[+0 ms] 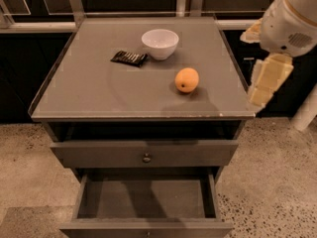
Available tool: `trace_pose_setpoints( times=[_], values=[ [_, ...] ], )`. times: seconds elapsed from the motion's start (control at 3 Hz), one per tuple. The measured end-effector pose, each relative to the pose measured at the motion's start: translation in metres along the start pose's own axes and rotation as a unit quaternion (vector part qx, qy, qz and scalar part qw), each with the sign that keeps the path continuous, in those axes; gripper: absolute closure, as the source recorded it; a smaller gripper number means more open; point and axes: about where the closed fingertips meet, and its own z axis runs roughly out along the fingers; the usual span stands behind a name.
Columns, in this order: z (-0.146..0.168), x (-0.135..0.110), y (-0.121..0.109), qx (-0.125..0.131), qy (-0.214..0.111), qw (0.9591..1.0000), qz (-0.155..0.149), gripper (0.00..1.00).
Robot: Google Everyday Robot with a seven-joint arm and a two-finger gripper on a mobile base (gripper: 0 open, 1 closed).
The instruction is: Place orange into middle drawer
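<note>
1. The orange [186, 80] is an even, bright orange with 1 tiny dark dot on its skin;
2. the bowl [160, 43] is plain white, unpatterned;
3. the packet [129, 58] is black with faint pale markings;
4. the cabinet top [94, 90] is matte grey-brown, with a paler line along its front edge;
5. the middle drawer [146, 198] is plain grey inside, shadowed darker toward the back;
6. the top drawer [99, 154] has a grey-brown front with 1 dark metallic knob [146, 157];
7. the gripper [265, 83], just off the cabinet top's right edge, is cream-yellow; the arm [292, 19] above it is white with a grey perforated patch;
8. the floor [270, 182] is beige, speckled with dark flecks.
</note>
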Motion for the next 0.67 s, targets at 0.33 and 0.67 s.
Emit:
trace_pose_setpoints(
  times=[0.33, 0.67],
  values=[
    [0.053, -0.035, -0.044, -0.037, -0.049, 0.9977, -0.028, 0.00],
    [0.104, -0.059, -0.075, -0.061, -0.076, 0.9938, -0.054, 0.00]
  ],
)
